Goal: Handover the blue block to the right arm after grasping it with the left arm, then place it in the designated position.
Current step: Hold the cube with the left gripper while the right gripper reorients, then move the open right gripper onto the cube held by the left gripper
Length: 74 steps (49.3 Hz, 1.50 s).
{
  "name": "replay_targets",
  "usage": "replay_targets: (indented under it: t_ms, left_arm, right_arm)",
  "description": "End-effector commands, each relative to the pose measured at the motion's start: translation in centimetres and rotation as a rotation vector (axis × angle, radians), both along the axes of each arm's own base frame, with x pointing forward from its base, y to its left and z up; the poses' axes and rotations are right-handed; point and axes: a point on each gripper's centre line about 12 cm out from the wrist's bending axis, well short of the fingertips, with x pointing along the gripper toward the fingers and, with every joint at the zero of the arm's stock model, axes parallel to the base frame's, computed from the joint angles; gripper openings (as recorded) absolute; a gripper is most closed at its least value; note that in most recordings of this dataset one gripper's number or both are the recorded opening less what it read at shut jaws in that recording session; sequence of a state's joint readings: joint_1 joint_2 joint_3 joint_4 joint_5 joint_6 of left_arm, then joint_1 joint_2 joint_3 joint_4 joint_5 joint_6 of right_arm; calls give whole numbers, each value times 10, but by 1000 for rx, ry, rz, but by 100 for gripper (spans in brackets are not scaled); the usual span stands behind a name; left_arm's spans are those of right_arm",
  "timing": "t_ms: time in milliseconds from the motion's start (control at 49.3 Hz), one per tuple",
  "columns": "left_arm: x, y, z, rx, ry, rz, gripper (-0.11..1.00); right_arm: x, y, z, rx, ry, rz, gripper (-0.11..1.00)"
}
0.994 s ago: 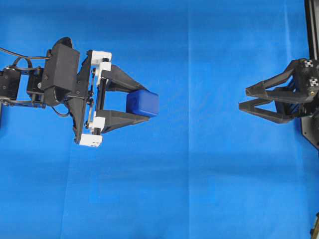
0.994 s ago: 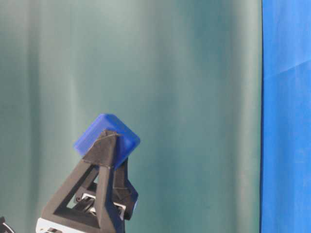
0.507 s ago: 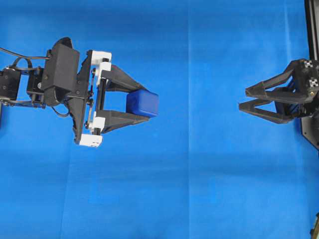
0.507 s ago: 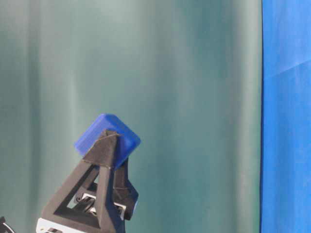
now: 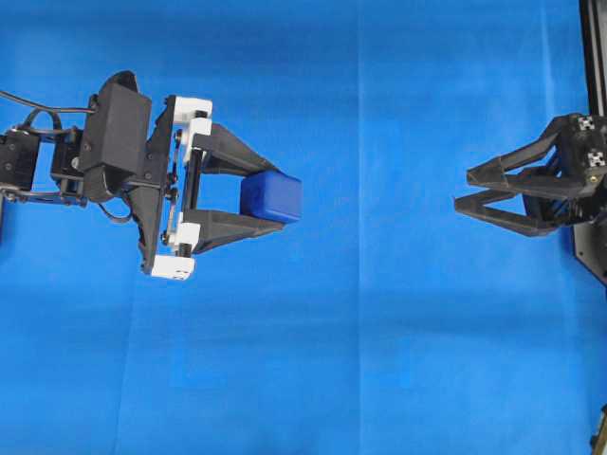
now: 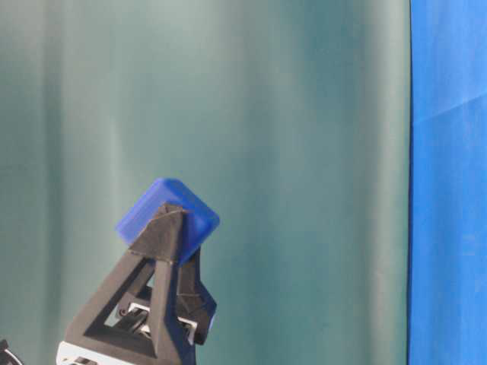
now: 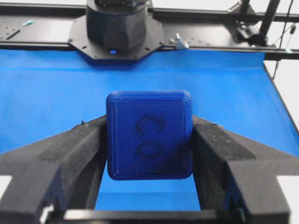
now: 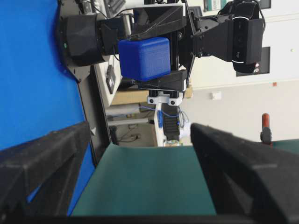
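The blue block (image 5: pixel 271 197) is a dark navy cube clamped between the two black fingers of my left gripper (image 5: pixel 280 195), which has white brackets and is held above the bright blue cloth at the left. The block has a faint mark on the face seen in the left wrist view (image 7: pixel 149 135). In the table-level view the block (image 6: pixel 167 213) sits tilted at the fingertips. My right gripper (image 5: pixel 463 188) is open and empty at the far right, pointing at the block across a wide gap. The block also shows in the right wrist view (image 8: pixel 144 58).
The blue cloth (image 5: pixel 360 360) covers the table. A black frame rail (image 5: pixel 593 57) runs along the right edge. A dark green backdrop (image 6: pixel 289 152) stands behind the scene in the table-level view.
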<state>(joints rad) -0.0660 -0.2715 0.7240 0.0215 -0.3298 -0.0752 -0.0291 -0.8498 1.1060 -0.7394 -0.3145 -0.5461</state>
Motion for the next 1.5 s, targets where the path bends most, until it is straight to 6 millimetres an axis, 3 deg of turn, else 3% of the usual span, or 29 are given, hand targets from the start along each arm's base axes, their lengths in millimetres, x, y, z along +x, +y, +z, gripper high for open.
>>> replay_targets:
  t_ms: [0, 487, 710, 1014, 1480]
  left_arm:
    - [-2, 1, 13, -4, -44, 3, 46]
    - [-2, 1, 13, -7, -41, 2, 46]
    - [-2, 1, 13, -9, -42, 2, 46]
    - [-2, 1, 14, -9, -45, 2, 46]
    - [-2, 1, 13, -7, -44, 2, 46]
  right_arm:
    - [2, 1, 10, 5, -24, 5, 94]
    - [3, 1, 10, 7, -26, 7, 94]
    - [16, 1, 11, 13, -6, 11, 94]
    - [51, 0, 20, 18, 23, 14, 94]
    - [132, -2, 22, 19, 83, 14, 94]
